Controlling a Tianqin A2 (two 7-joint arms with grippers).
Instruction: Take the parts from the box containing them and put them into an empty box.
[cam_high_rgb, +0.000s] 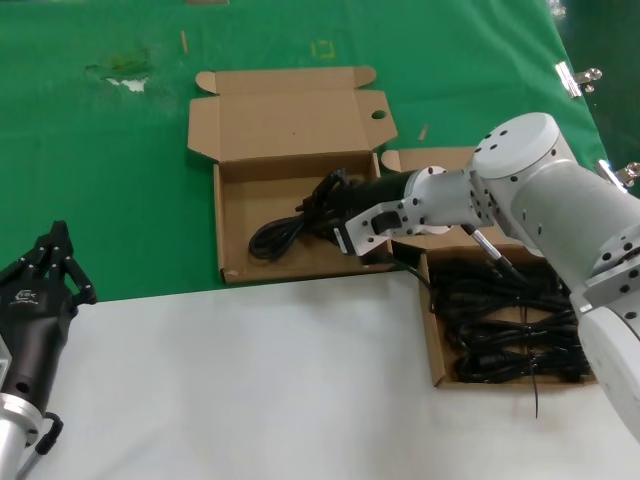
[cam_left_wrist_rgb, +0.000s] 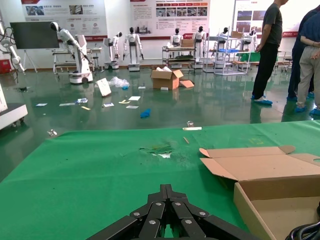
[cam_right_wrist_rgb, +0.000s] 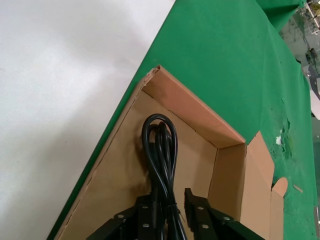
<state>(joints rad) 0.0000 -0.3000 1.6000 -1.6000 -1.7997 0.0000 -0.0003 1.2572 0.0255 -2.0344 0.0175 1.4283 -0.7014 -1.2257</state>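
Note:
One of the parts, a black coiled power cord (cam_high_rgb: 285, 232), lies on the floor of the left cardboard box (cam_high_rgb: 228, 240). My right gripper (cam_high_rgb: 330, 200) reaches into that box, open, with its fingers on either side of the cord's near end. In the right wrist view the cord (cam_right_wrist_rgb: 159, 145) runs between the fingers of the right gripper (cam_right_wrist_rgb: 170, 192), close against one finger and apart from the other. Several more cords (cam_high_rgb: 510, 330) fill the right box (cam_high_rgb: 436, 350), partly hidden by my right arm. My left gripper (cam_high_rgb: 55, 245) is parked shut at the left, over the green cloth.
The left box's lid (cam_high_rgb: 290, 115) stands folded open at the back. Green cloth (cam_high_rgb: 120, 180) covers the far table and a white surface (cam_high_rgb: 250, 380) the near part. In the left wrist view the box flap (cam_left_wrist_rgb: 250, 167) lies right of my shut left gripper (cam_left_wrist_rgb: 167, 189).

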